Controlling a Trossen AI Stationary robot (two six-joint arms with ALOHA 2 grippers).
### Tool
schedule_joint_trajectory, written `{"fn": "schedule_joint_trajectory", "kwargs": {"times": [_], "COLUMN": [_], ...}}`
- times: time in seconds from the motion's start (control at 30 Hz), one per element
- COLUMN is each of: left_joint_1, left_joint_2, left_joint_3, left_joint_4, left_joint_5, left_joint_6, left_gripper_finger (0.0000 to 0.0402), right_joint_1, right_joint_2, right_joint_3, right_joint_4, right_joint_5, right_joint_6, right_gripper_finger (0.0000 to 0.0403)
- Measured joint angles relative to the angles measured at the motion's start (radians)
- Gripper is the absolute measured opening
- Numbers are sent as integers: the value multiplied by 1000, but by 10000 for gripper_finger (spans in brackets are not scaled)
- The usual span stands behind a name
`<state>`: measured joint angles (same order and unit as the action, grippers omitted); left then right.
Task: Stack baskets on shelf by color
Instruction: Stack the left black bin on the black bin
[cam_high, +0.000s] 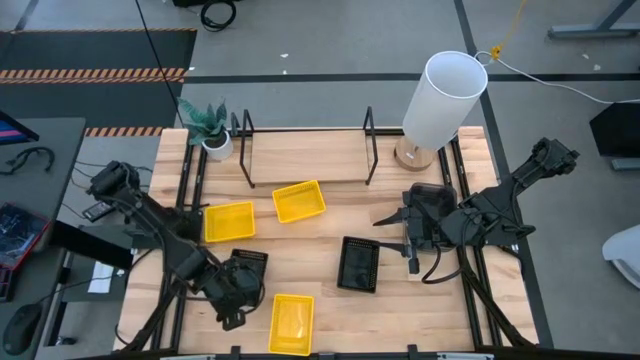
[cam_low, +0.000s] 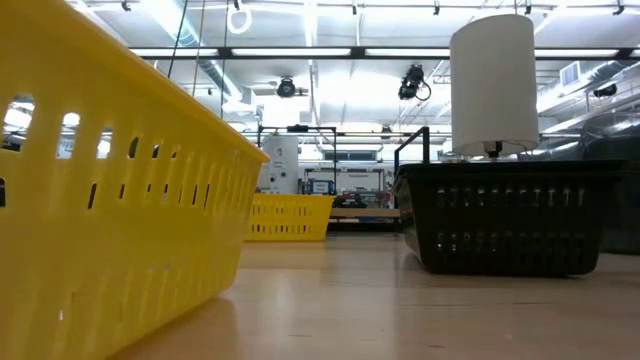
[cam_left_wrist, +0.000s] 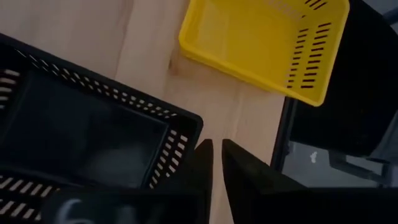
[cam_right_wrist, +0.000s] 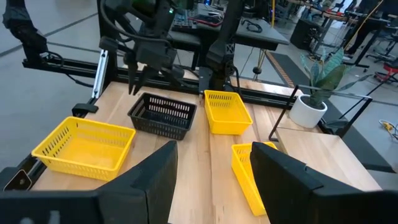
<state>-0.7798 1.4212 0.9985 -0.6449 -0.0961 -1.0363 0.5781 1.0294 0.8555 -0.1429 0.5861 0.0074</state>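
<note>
Resting on smooth wood: slotted yellow basket (cam_high: 292, 323), perforated black basket (cam_high: 359, 264).

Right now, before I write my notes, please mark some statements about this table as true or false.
1. The shelf holds no basket. True.
2. Three yellow baskets lie on the table. True.
3. The right gripper is shut on a yellow basket. False: its wrist view shows it open and holding nothing.
4. The white lamp stands beside the plant. False: the lamp is at the right end of the shelf and the plant at the left end.
5. The left gripper is above the shelf. False: it is near the front edge of the table, beside a black basket.
</note>
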Motion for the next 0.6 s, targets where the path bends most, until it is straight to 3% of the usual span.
{"fn": "schedule_joint_trajectory", "kwargs": {"times": [0.1, 0.33, 0.5, 0.6], "left_joint_1": [-21, -58, -67, -67], "left_joint_2": [7, 36, 92, 129], "left_joint_3": [0, -4, -5, -5], "left_joint_4": [0, -10, -8, 0], "left_joint_5": [-23, -207, -204, -145], "left_joint_6": [0, 12, 27, 44], "left_gripper_finger": [39, 76, 133, 170], "right_joint_1": [0, 0, -14, -24], "right_joint_2": [0, 0, 0, 0], "right_joint_3": [0, -17, -26, -26], "right_joint_4": [0, 14, 15, 17], "right_joint_5": [0, 0, -1, 0], "right_joint_6": [0, -2, -9, -9], "right_gripper_finger": [207, 207, 207, 207]}}
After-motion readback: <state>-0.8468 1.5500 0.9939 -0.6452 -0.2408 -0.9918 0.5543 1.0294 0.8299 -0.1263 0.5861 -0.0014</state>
